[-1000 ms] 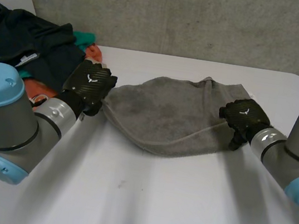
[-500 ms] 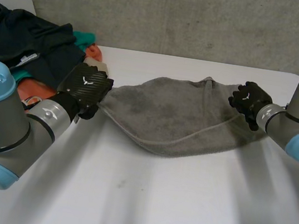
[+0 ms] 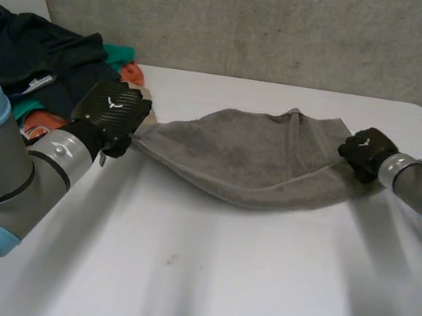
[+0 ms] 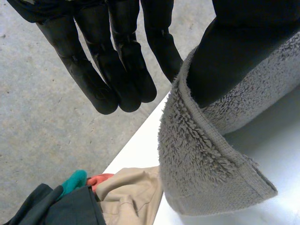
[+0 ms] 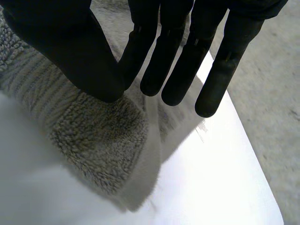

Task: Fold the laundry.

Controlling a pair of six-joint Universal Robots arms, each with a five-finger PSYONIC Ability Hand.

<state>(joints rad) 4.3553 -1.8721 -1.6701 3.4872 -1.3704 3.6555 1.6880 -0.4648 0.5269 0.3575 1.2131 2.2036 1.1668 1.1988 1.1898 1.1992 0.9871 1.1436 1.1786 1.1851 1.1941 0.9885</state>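
Observation:
A grey towel (image 3: pixel 250 160) hangs stretched between my two hands above the white table (image 3: pixel 216 286), sagging in the middle. My left hand (image 3: pixel 114 114) has the towel's left corner. In the left wrist view the towel (image 4: pixel 201 154) wraps round that hand's thumb (image 4: pixel 225 51), which hooks it, while the fingers (image 4: pixel 108 70) stay straight and apart. My right hand (image 3: pixel 366 153) is at the towel's right corner. There its thumb (image 5: pixel 70 51) meets the first finger over the towel's edge (image 5: pixel 93 140) and pinches it.
A pile of dark, teal and orange clothes (image 3: pixel 43 61) lies at the table's far left, just behind my left hand. A beige garment (image 4: pixel 131 192) of that pile lies beside the towel corner. A grey wall stands behind the table.
Both hands have moved apart, the right one outward to the right and the left one to the left. The towel has been drawn longer and tauter. The right hand's fingers have closed on its corner.

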